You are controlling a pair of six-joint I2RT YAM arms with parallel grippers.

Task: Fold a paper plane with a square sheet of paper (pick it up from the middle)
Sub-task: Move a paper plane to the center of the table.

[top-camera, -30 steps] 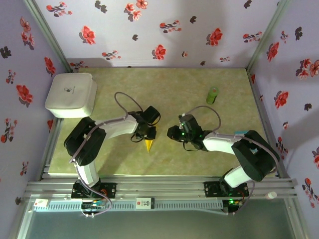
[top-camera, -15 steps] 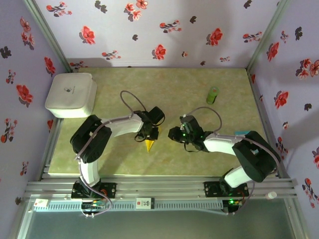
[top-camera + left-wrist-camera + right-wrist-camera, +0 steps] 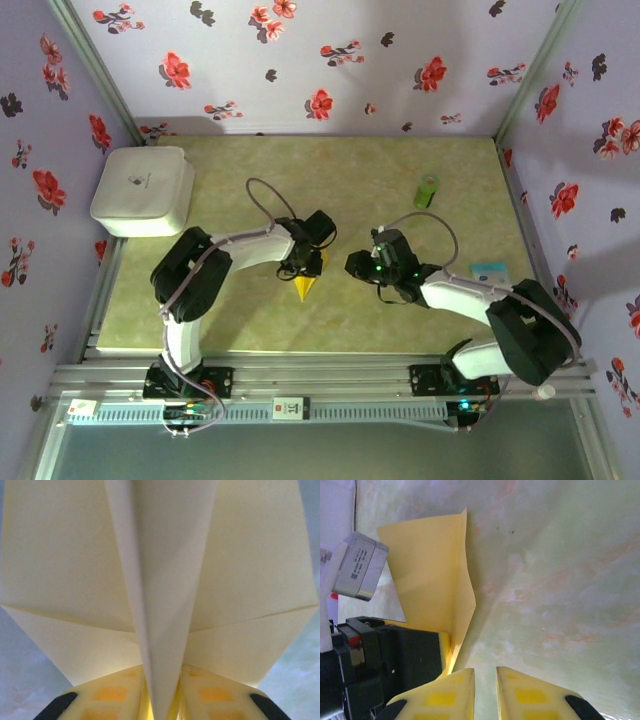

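Paper plane [image 3: 307, 287] sits near-middle of the tabletop [image 3: 450, 170], tip pointing toward the near edge and poking out from under the left wrist. In the left wrist view, the left fingers [image 3: 112, 695] stand narrow, with the plane's [image 3: 160, 580] centre fold pinched between them and the wings spreading out to both sides. Right fingers [image 3: 445, 697] are nearly closed with a slim gap and nothing between them. They hover just right of the plane [image 3: 430, 575], apart from it.

Compared with a second ago, the left wrist has shifted a little right and far, and the plane tip went with it. The right fingers have also drifted slightly right.

The plane is bright yellow with a sharp point, crisp diagonal creases and a raised middle keel. Green cylinder [image 3: 427, 190] is far right and white box [image 3: 143, 190] far left, both well apart from the plane.
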